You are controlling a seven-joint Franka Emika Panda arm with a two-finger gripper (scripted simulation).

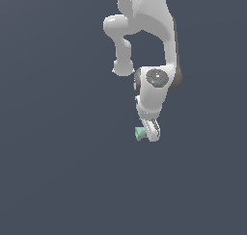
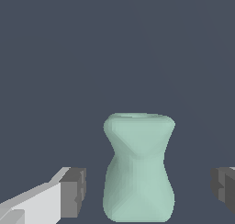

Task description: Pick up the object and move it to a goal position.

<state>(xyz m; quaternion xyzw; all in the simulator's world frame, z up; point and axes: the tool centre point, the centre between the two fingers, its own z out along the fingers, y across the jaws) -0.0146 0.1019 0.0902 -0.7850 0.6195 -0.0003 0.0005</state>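
Mint-green spool (image 2: 138, 168), sitting between the spread pads (image 2: 73, 192) of the gripper (image 2: 149, 191) and touching neither, looks light, rigid and smooth, so its narrow waist seems the surest place to pinch.

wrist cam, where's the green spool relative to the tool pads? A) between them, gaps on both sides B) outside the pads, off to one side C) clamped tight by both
A: the green spool stands between the tool pads, background showing on each side.
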